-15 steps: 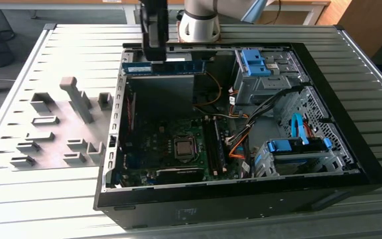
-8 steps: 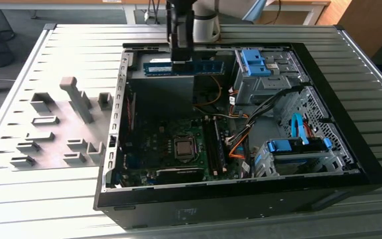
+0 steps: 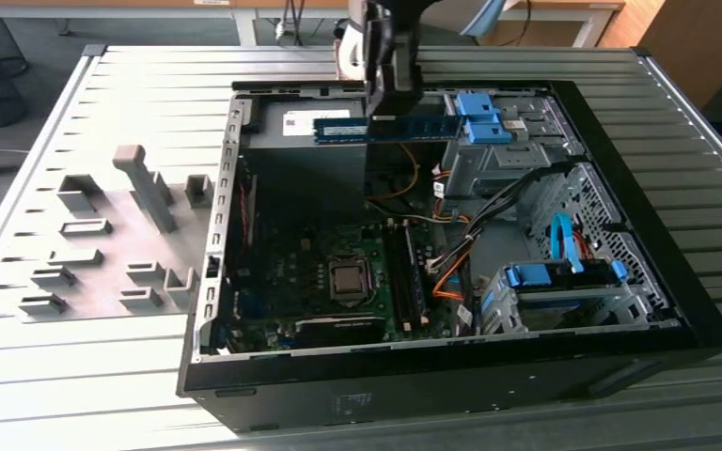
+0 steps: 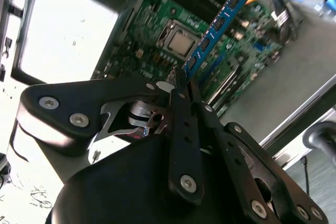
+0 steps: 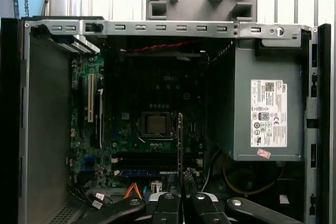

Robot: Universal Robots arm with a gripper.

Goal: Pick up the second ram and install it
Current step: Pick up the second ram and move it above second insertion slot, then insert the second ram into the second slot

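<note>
Fingers point(image 4: 184, 129) clamp the long, thin blue-green memory stick point(image 4: 215, 24), held clear above the open black computer case point(image 3: 462, 385); picked up, I'd say, but not yet seated on the green motherboard point(image 3: 298, 272).

Over motherboard point(image 3: 317, 268): open from above.
Exterior view's right: blue-latched drive cages point(image 3: 549, 291), orange cables point(image 3: 451, 266) crowding in.

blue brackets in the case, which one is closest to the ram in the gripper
The far blue bracket, beside the held ram; the near blue bracket lies well below it in the exterior view.
</note>
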